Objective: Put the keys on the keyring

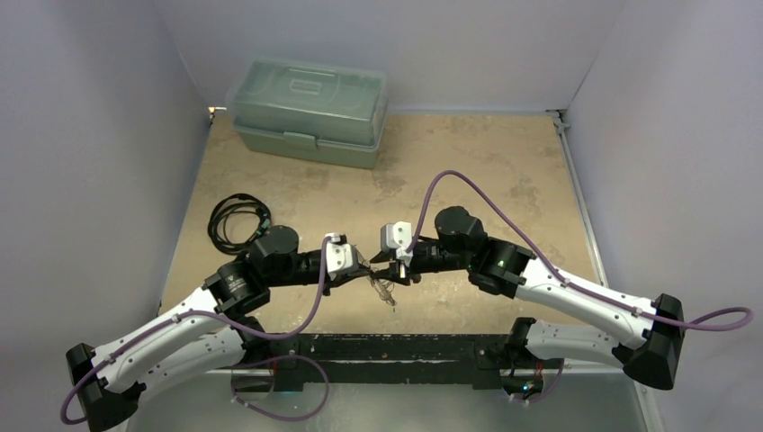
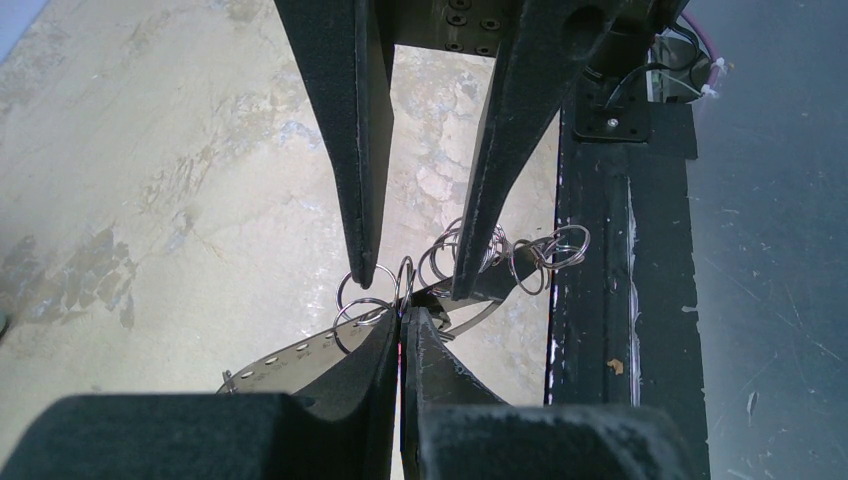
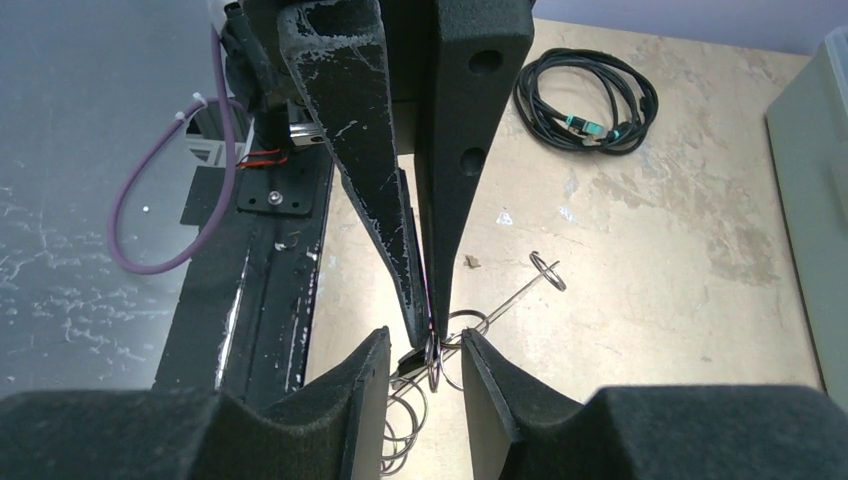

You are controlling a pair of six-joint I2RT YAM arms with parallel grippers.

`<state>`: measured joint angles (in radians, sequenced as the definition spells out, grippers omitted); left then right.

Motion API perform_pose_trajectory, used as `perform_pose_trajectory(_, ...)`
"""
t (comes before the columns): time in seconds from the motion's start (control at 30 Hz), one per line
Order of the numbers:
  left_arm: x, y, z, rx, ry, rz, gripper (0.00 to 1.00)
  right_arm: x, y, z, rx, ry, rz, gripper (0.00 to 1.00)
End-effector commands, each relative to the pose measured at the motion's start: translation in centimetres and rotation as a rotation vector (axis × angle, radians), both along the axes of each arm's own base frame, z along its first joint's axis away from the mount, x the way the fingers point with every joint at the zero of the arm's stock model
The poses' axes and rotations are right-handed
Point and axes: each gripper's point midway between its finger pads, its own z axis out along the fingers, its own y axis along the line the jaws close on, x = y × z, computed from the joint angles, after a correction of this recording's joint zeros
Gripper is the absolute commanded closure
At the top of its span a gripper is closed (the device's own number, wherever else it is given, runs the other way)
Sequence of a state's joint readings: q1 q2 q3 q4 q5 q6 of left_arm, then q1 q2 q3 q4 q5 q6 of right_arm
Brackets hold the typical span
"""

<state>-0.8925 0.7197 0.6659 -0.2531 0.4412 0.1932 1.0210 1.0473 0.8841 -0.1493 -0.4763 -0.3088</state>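
Tan table (image 1: 468, 171); thin silvery keyring (image 1: 384, 290), clustered rings (image 2: 440, 262).

left arm (image 1: 184, 328) and right arm (image 1: 576, 290) elbowed inward to centre of top view, left gripper (image 2: 403, 322) pinched closed, right gripper (image 3: 425, 352) tip to tip with it, jaws partly apart

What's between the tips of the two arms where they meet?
The keyring with its small rings: the left gripper pinches it, the jaws of the right gripper stand open around the rings. Clearest in the left wrist view.
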Motion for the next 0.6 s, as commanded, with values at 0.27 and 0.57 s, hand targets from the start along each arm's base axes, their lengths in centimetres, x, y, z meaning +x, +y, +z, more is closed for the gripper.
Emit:
perform_pose_trajectory(0.27,-0.09,-0.27,2.87,-0.076,-0.042,-0.002,1.0,0.66,0.57,1.4,0.02,-0.03,-0.014,0.71)
perform_pose_trajectory(0.57,-0.02,-0.27,2.81,-0.075,-0.043,0.001,1.0,0.54,0.61,1.68,0.032,-0.035,-0.008,0.84)
